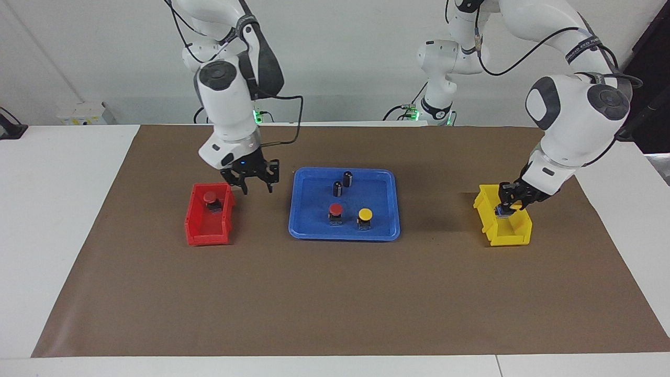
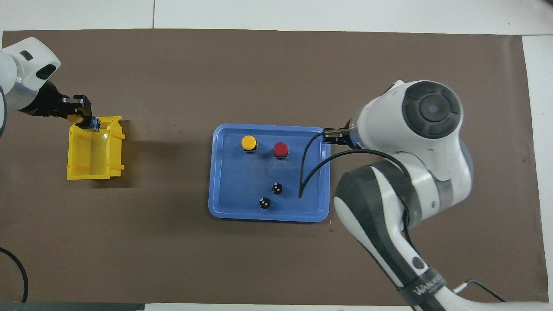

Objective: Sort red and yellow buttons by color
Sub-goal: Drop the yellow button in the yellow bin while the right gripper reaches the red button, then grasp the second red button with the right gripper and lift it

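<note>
You had the table (image 1: 335,293) covered with a brown sheet, and both arms were out over it. Your right arm (image 1: 230,99) reached down from its end, and its right gripper (image 1: 250,180) hung with its jaws spread apart and empty, over the strip of sheet between the red bin and the blue tray. Your left arm (image 1: 576,120) stretched toward its own end of the table, where the left gripper (image 1: 506,205) sat at the top of the yellow bin (image 1: 510,230); its jaws were clamped on a button (image 2: 80,117) whose yellow cap showed between them in the overhead view, the dark base lying just over the bin's rim.

The blue tray (image 1: 384,230) lay in the middle of the table. In it you had one red button (image 1: 335,210) and one yellow button (image 1: 365,215) standing side by side, close but apart, on the part of the tray farther from the robots. Two small black cylinders (image 1: 343,183) stood upright nearer to the robots, close together in the same tray.

The red bin (image 1: 201,230) stood toward the right arm's end of the table, and the other red button (image 1: 210,198) rested inside it, near the end nearer to the robots.
</note>
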### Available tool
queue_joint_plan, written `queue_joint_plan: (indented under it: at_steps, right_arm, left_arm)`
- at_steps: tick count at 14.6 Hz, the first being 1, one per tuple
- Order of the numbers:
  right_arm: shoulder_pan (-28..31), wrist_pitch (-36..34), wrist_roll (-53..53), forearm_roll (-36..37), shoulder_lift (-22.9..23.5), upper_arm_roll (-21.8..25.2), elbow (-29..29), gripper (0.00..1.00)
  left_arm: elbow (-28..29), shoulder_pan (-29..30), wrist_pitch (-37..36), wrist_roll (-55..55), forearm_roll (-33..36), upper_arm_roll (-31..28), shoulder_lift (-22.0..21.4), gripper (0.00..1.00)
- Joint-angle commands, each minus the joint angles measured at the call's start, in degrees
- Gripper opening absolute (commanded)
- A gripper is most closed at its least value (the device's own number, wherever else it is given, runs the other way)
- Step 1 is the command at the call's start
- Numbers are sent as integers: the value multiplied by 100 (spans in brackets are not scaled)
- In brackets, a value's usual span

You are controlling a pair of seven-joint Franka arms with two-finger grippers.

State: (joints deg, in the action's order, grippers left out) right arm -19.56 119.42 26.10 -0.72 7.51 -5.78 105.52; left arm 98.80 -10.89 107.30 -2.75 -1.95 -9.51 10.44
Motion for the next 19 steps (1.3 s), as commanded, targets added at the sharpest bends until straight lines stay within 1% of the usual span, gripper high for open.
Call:
queue_joint_plan:
  at_steps: [1, 2, 3, 4, 6, 9, 11, 13, 15, 16, 17, 18, 19]
  right_arm:
    - [-547, 72, 806, 255, 1152, 24, -1179, 68]
    - [-723, 160, 1131, 396, 1461, 24, -1435, 68]
    - [-847, 282, 1326, 519, 1647, 24, -1499, 69]
    - [-909, 449, 1345, 537, 1701, 24, -1412, 69]
    - [-918, 503, 1345, 564, 1710, 24, -1263, 69]
    - [-962, 573, 1345, 564, 1675, 24, -1043, 69]
    - [-971, 915, 1354, 555, 1605, 24, -727, 69]
    - [-980, 1048, 1354, 555, 1534, 24, -498, 68]
    - [-989, 1048, 1345, 555, 1499, 24, -436, 67]
    - [-989, 1040, 1354, 555, 1490, 24, -410, 65]
    - [-989, 996, 1345, 555, 1490, 24, -409, 61]
    - [-989, 961, 1345, 555, 1490, 24, -418, 53]
    - [-980, 969, 1345, 555, 1490, 24, -436, 43]
  left_arm:
    - [893, 157, 465, -190, -60, 46, -507, 2]
    - [1078, 209, 650, -252, -60, 46, -577, 2]
    - [1358, 288, 904, -331, -60, 46, -682, 2]
    - [1657, 289, 1202, -340, -60, 46, -788, 2]
    - [2071, 306, 1617, -340, -60, 46, -903, 2]
    - [2354, 315, 1846, -358, -60, 46, -903, 2]
    - [2608, 324, 2127, -366, -60, 46, -912, 2]
    - [2741, 403, 2286, -437, -60, 46, -903, 2]
    - [2802, 403, 2348, -463, -60, 46, -894, 2]
    - [2838, 403, 2374, -463, -60, 54, -886, 2]
    - [2855, 403, 2418, -463, -60, 54, -868, 2]
    - [2882, 403, 2462, -463, -60, 54, -868, 6]
    - [2908, 403, 2454, -472, -60, 54, -877, 8]
